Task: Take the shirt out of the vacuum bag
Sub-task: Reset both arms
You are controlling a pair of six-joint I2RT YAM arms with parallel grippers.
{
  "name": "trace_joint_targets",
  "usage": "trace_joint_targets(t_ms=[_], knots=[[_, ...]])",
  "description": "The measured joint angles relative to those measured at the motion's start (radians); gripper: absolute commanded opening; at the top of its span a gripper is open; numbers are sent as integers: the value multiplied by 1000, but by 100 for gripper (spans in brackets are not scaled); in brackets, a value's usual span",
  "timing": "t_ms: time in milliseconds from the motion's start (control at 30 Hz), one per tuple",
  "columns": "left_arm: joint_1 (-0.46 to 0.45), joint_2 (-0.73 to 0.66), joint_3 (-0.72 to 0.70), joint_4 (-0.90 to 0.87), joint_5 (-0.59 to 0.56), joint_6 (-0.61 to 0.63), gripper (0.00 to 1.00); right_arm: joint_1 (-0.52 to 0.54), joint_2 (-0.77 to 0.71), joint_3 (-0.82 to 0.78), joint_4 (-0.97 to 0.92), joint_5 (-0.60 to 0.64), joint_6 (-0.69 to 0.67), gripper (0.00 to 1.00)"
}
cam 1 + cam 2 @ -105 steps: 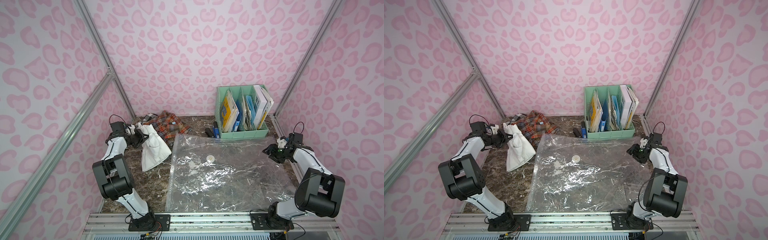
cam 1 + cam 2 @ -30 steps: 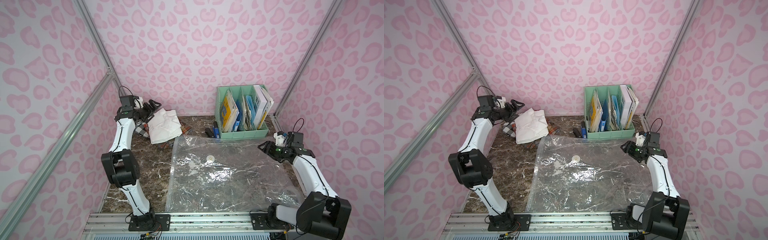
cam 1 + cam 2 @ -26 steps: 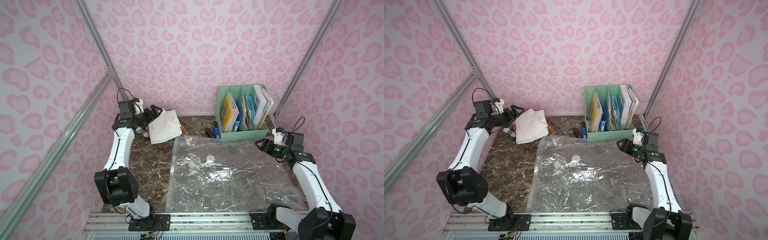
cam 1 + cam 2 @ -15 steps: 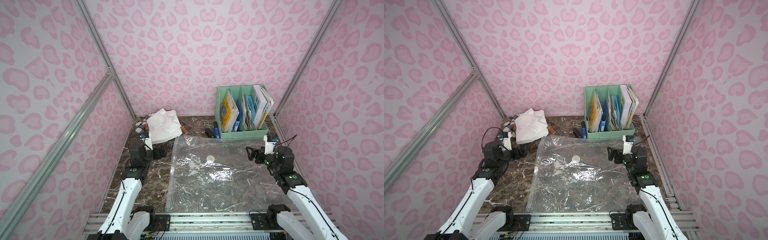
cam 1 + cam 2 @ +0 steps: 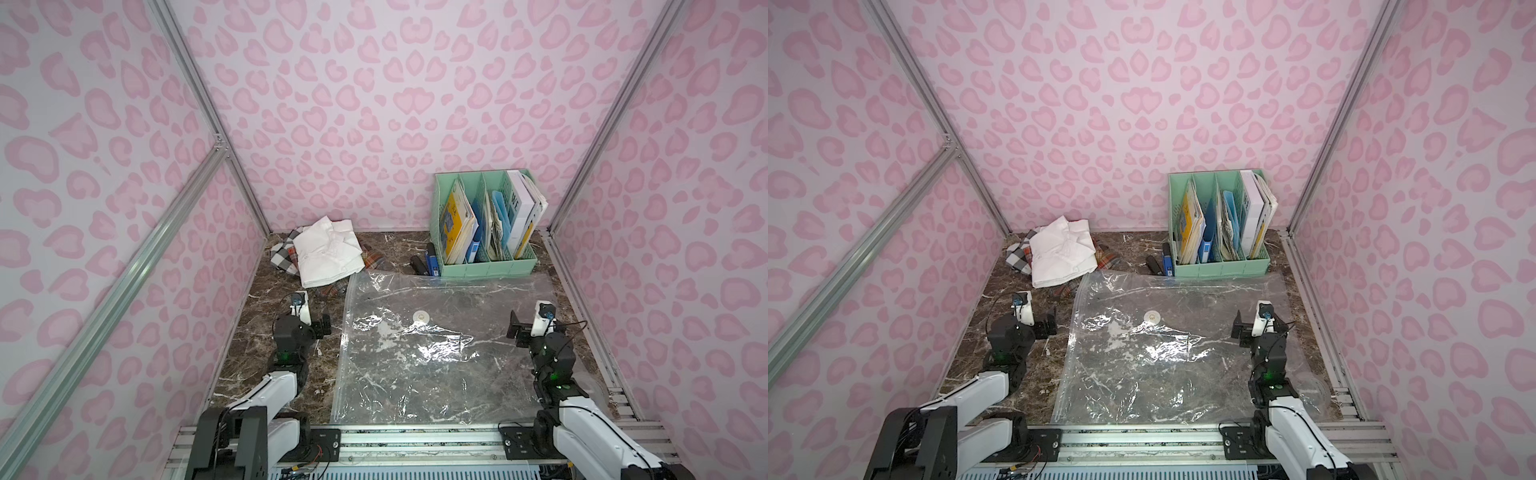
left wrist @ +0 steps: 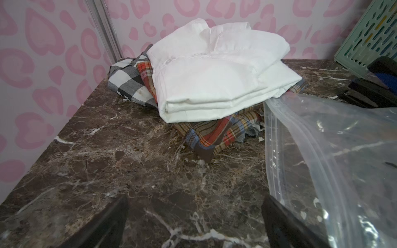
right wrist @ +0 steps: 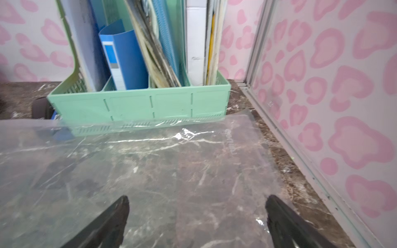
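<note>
Left wrist view: folded white cotton shirt (image 6: 214, 70) sits on pile of plaid cloths (image 6: 214, 137) in far corner of dark marble tabletop (image 6: 96, 161), outside bag, just beside its zip corner. Guessing it's parked there to stay clear of plastic

Mid-table, large clear crinkly plastic vacuum bag (image 5: 436, 353) lies flat, nothing visible inside, small white round valve (image 5: 420, 316) facing up

Behind it, mint green plastic file organiser (image 7: 139, 105) stuffed with folders and papers, bag's far edge up against its base

Now left gripper (image 6: 194, 201): released, spread wide, empty, over bare marble. Same for right gripper (image 7: 197, 200), above bag near its edge

Job looks basically done imo
</note>
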Motion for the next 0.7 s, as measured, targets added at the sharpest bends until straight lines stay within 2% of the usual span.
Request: trace_joint_targets(t_ms=[167, 300, 433, 533, 700], knots=[[-11, 167, 14, 233, 37, 25, 98, -12, 163, -28, 254, 29, -11, 100], [-47, 338, 52, 389, 84, 57, 98, -80, 322, -27, 474, -2, -11, 100], [-71, 365, 54, 441, 89, 80, 97, -74, 521, 42, 602, -79, -42, 100], [-64, 369, 61, 459, 91, 84, 97, -83, 703, 58, 726, -87, -53, 100], [-56, 372, 69, 466, 93, 83, 97, -116, 703, 145, 692, -66, -26, 100]])
